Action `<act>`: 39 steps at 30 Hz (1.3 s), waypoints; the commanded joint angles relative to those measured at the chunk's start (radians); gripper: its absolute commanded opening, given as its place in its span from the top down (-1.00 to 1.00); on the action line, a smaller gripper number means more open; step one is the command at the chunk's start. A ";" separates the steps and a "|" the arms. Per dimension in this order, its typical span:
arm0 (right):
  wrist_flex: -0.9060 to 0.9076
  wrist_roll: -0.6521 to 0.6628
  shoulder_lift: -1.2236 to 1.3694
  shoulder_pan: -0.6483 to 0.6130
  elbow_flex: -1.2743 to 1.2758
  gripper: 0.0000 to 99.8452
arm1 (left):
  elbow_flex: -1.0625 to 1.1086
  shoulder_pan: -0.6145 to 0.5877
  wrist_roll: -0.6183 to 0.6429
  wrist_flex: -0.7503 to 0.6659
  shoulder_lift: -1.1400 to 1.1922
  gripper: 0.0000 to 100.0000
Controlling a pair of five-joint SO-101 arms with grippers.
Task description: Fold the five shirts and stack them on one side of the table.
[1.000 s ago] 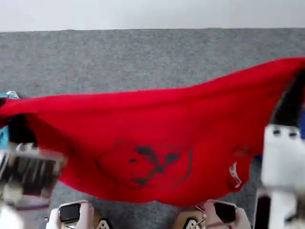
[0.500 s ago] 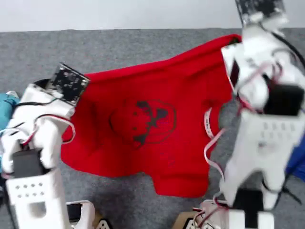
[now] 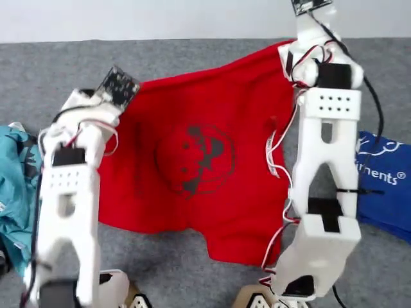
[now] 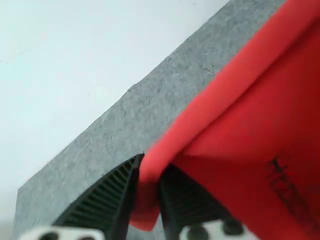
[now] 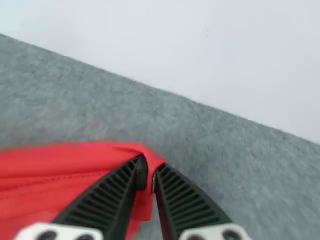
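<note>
Grey table (image 3: 192, 64). Red shirt (image 3: 192, 160) spread over centre, print up. Teal shirt (image 3: 13, 186) bunched at 9 o'clock edge, blue shirt (image 3: 385, 186) at 3 o'clock edge. Left claw (image 4: 150, 167) clamped on red shirt's 10 o'clock corner — right claw (image 5: 148, 172) pinching its 1 o'clock corner.

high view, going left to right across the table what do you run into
teal shirt → left arm → red shirt → right arm → blue shirt
</note>
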 commanded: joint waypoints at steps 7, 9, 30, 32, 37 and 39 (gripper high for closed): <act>-0.240 -0.006 0.077 -0.001 -0.014 0.98 | -0.503 -0.003 -0.017 -0.044 0.454 0.99; -0.248 -0.006 0.085 -0.002 -0.014 0.98 | -0.555 0.000 -0.017 -0.017 0.493 0.99; 0.558 -0.006 -0.010 -0.015 -0.014 0.98 | -0.607 0.031 -0.195 0.933 0.417 0.99; 0.631 -0.006 -0.018 -0.015 -0.014 0.98 | -0.607 0.031 -0.195 0.985 0.410 0.99; 0.802 -0.006 -0.039 -0.027 -0.005 0.98 | -0.607 0.034 -0.238 1.100 0.397 0.99; 0.800 -0.006 -0.073 -0.030 0.041 0.98 | -0.607 0.035 -0.267 1.142 0.396 0.99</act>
